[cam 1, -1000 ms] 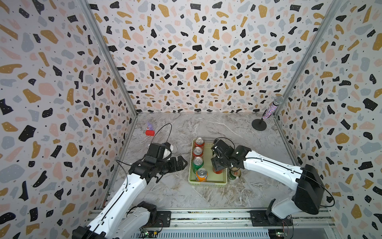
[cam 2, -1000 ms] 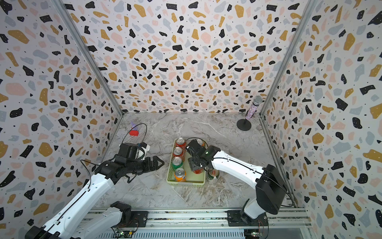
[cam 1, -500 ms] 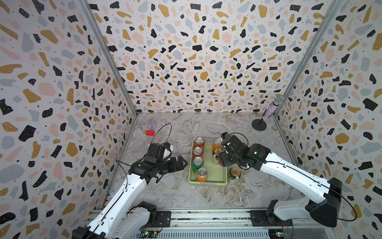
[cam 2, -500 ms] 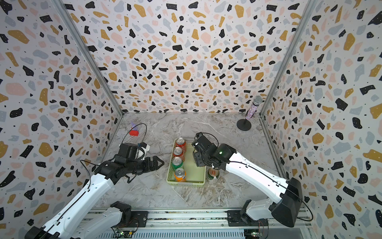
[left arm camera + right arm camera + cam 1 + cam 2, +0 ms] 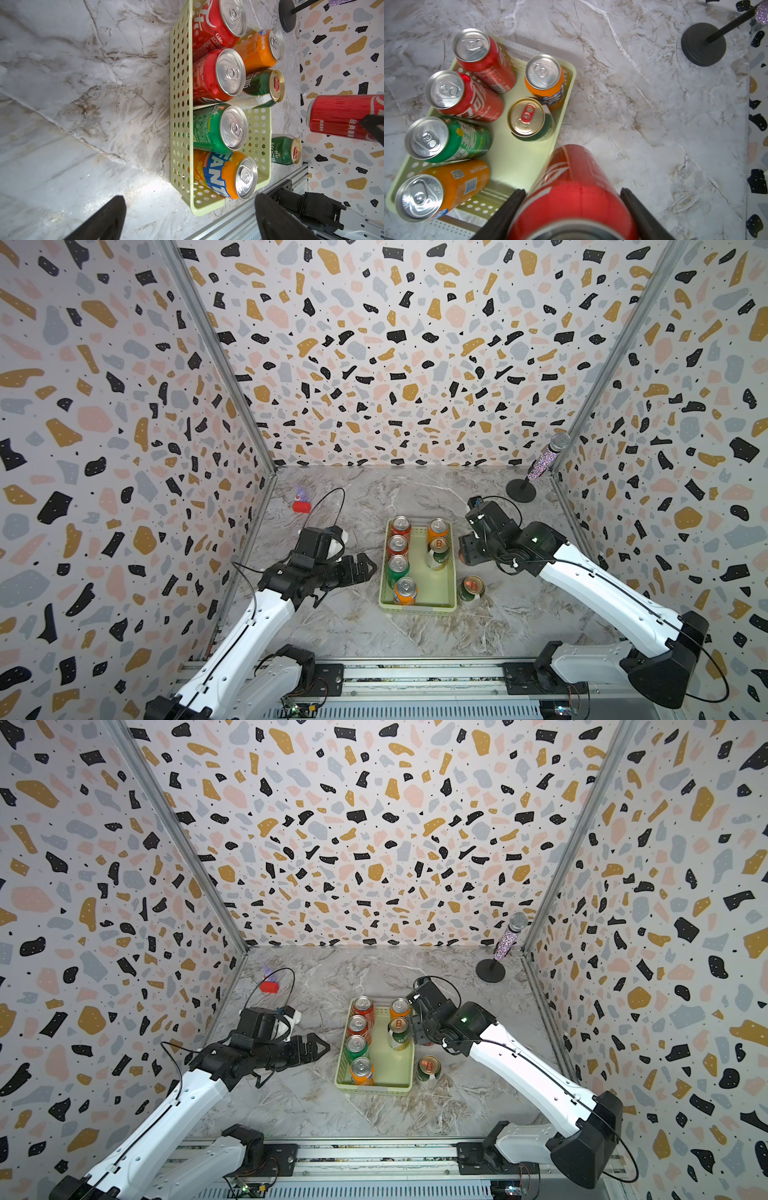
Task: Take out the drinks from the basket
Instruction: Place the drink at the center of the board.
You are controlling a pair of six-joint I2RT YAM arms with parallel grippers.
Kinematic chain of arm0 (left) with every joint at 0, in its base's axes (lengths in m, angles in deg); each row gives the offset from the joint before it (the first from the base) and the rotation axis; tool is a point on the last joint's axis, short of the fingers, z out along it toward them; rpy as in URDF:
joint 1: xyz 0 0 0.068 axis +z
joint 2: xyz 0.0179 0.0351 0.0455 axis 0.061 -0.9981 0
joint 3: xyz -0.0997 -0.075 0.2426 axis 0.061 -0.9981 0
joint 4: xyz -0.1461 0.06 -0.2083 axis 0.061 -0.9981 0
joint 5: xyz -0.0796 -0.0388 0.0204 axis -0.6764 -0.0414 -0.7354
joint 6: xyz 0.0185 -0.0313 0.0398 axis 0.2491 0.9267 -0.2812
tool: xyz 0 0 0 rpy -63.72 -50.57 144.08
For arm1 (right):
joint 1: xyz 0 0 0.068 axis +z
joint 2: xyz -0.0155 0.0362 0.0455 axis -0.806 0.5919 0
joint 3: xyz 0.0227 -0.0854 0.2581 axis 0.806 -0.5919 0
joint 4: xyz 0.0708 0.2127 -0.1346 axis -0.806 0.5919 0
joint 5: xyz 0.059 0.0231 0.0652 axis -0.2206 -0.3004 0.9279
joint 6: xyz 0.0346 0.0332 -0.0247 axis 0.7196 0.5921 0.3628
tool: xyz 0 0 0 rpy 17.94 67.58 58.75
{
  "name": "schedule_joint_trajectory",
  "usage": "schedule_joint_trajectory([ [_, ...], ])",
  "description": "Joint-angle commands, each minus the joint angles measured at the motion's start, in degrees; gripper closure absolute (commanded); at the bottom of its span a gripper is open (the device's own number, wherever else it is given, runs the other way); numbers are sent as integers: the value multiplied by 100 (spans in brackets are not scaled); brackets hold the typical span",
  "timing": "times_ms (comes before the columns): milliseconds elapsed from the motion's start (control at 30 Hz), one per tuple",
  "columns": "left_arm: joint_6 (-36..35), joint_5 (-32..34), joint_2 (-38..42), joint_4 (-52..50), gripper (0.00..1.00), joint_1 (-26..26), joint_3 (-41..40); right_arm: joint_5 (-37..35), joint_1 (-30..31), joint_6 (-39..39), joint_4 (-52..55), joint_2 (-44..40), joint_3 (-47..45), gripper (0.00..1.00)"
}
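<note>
While the right gripper is clamped on a red can, with one finger on each flank, that can hangs just right of the basket, outside its right wall.

Held item: long axis roughly upright, base down. It looks clear of the table, though the gap cannot be judged.

Basket, left column, far to near: far red can, second red can, bright green can, near orange can.

Basket, right column: far orange can, then a dark green-and-white can. The near right half is bare.

Out of basket: a dark green can stands on the table, just right of the basket's near corner.

Left gripper: jaws spread wide and holding nothing, just left of the basket and pointing at it. It is the nearer arm for the left column.

Likely set-down: straight down onto bare table, on the far side of the dark green can.

Views: both top views hide the held can beneath the wrist, leaving only a sliver of red. The right wrist view shows the grip itself. The left wrist view alone shows the can side-on, with its base free.
</note>
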State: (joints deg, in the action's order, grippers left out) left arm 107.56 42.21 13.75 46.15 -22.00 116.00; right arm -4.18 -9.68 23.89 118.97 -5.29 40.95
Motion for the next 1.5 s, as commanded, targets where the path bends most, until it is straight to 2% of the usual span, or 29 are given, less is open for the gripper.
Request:
schedule_joint_trajectory([
  [0, 25, 11, 74, 148, 0, -29, -74, 54, -123, -12, -139, -122, 25, 69],
  [200, 29, 0, 72, 159, 0, -31, -76, 297, -390, 31, -395, 131, -161, 68],
  [333, 29, -45, 44, 170, 0, -25, -86, 634, -491, 115, -963, 262, -559, 68],
  [533, 37, -39, 37, 183, 0, -22, -97, 474, -492, 269, -1166, 528, -825, 68],
  [1033, 39, -100, 30, 196, 0, -30, -103, 629, -492, 540, -1433, 1028, -1157, 64],
  [1467, 46, -120, 51, 206, 0, -23, -111, 670, -490, 672, -1477, 1003, -1462, 49],
])
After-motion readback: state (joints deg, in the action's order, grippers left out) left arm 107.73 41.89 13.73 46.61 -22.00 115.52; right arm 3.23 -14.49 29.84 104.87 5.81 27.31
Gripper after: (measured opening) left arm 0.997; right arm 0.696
